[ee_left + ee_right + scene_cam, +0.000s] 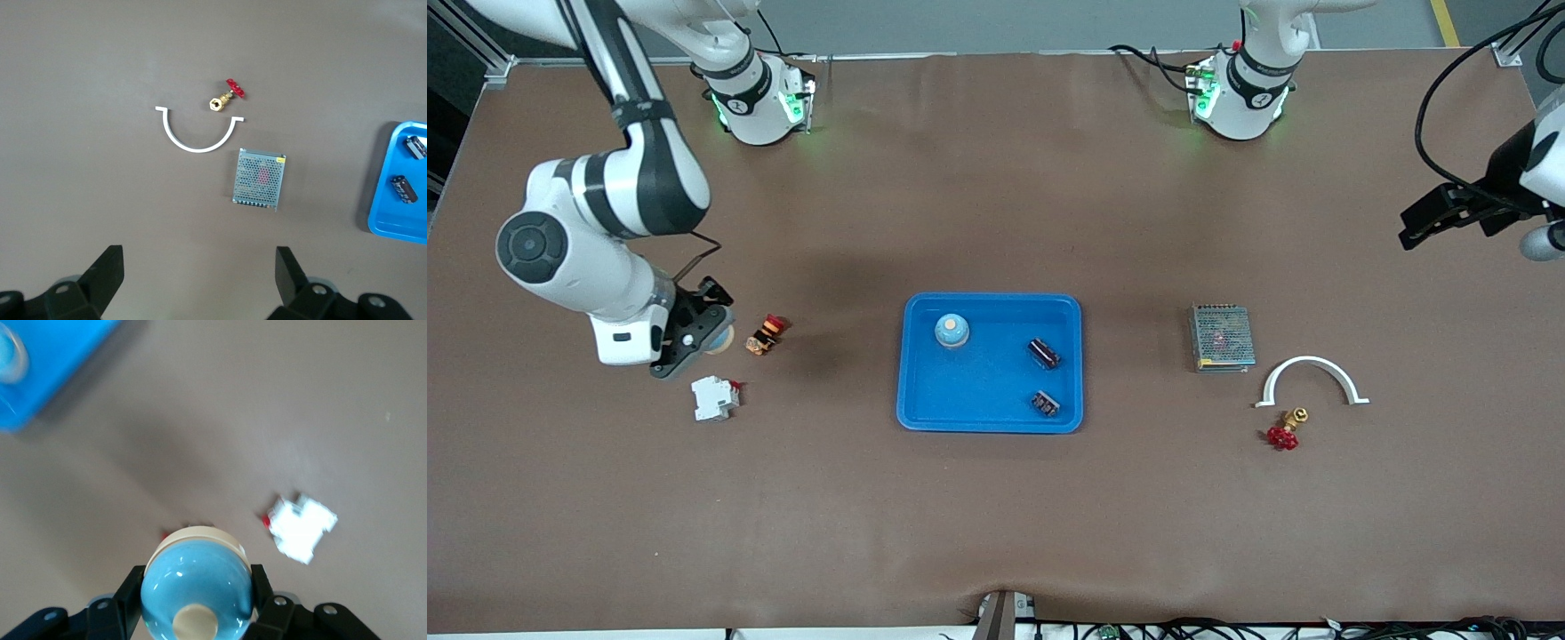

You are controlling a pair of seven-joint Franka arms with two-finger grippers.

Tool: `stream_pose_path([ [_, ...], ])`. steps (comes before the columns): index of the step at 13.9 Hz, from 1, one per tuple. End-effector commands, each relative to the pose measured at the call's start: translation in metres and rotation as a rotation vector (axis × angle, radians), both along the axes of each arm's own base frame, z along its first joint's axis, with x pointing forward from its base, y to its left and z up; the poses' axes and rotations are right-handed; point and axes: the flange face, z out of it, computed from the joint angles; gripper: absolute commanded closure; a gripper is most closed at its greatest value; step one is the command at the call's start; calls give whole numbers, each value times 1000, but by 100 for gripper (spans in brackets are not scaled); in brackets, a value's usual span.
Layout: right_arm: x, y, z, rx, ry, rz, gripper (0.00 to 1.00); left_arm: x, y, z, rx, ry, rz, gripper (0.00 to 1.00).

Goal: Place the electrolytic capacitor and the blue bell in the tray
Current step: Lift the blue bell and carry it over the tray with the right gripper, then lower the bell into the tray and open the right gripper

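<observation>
Right pincer clamped on bell, over worktop beside red button. Left pincer spread wide, waiting. Tray holds second bell, two capacitors.

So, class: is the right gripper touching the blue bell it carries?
Touching. The right wrist view shows the right gripper closed against both sides of the blue bell.

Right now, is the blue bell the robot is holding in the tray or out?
Out. The right gripper holds a blue bell above bare table, apart from the tray.
</observation>
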Motion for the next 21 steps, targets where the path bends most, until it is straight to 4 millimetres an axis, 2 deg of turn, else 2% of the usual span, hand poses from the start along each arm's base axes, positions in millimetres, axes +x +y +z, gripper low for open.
stream_pose_path([
  [1, 17, 74, -6, 8, -4, -132, 57, -9, -7, 1, -16, 36, -26, 0],
  [4, 26, 149, -28, 28, -2, -239, 57, -14, -13, 4, -14, 49, -42, 0],
  [5, 30, 168, -38, 26, 1, -281, 57, -16, -13, 2, -12, 70, -43, 0],
  [7, 25, 202, -61, 16, 7, -337, 57, -19, -11, 3, -11, 84, -41, 0],
  [11, 20, 249, -101, 44, -20, -421, 57, -19, -9, 6, -13, 81, -39, 0],
  [14, 12, 272, -125, 66, -38, -460, 57, -18, -11, 8, -16, 77, -39, 0],
  [18, 15, 276, -152, 92, -60, -467, 57, -18, -13, 6, -19, 80, -41, 0],
  [21, 13, 278, -167, 83, -54, -462, 57, -12, 8, 2, -30, 79, -18, 0],
])
